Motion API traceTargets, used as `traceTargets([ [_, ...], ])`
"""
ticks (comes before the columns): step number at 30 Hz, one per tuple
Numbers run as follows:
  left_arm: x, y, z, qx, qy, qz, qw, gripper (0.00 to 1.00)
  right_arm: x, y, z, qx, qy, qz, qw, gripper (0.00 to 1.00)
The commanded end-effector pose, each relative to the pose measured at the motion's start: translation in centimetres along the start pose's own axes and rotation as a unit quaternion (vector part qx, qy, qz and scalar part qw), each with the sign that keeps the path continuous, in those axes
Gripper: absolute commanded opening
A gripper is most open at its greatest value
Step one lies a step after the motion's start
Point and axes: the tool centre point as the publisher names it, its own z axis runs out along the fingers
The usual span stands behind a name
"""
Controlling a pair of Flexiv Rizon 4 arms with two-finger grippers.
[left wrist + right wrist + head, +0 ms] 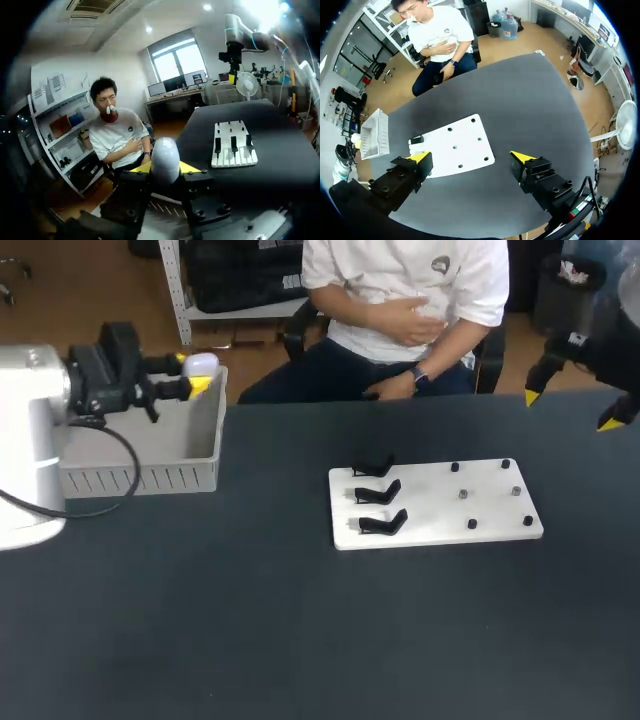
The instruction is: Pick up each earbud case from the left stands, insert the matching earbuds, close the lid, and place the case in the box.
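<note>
Over the far rim of the box, the head view shows the left gripper pinching the earbud case. Its wrist view confirms the clamp, so placing seems in hand: lower, then release. Far from the box, the right gripper hangs spread, empty.

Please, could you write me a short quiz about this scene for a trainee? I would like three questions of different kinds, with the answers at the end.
1. True or false: the left gripper is shut on a white earbud case.
2. How many black stands are on the white board? A) two B) three C) five
3. Fill in: the right gripper is ____ (open or shut), with nothing between its fingers.
Key: 1 true; 2 B; 3 open.
</note>
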Motion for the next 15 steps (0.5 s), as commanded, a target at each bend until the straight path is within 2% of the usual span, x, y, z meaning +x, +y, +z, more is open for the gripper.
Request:
traceTargets([
  [1,3.5,0.1,-3.4,-0.049,-0.021,-0.025,0.998,0.00,0.9,-1.1,-0.5,0.003,-0.072,0.012,0.997,1.00],
  [4,5.8,-0.3,-3.0,-0.044,0.006,-0.056,0.997,0.00,1.2,-1.5,-0.6,0.013,-0.069,0.019,0.997,1.00],
  [7,8.1,-0.7,-2.7,-0.054,-0.022,-0.094,0.994,0.00,1.3,-1.7,-0.7,0.020,-0.066,0.024,0.997,1.00],
  [9,8.9,-1.4,-2.4,-0.059,-0.033,-0.114,0.991,0.00,1.3,-1.9,-0.7,0.019,-0.059,0.032,0.998,1.00],
  [13,9.7,-1.6,-2.2,-0.052,-0.024,-0.126,0.990,0.02,1.0,-1.6,-0.8,0.014,-0.060,0.034,0.998,1.00],
  [14,9.9,-1.4,-2.1,-0.049,-0.020,-0.131,0.990,0.18,0.9,-1.5,-0.7,0.012,-0.060,0.032,0.998,1.00],
  [15,9.9,-1.4,-2.0,-0.045,-0.021,-0.130,0.990,0.28,0.9,-1.4,-0.6,0.012,-0.059,0.031,0.998,1.00],
])
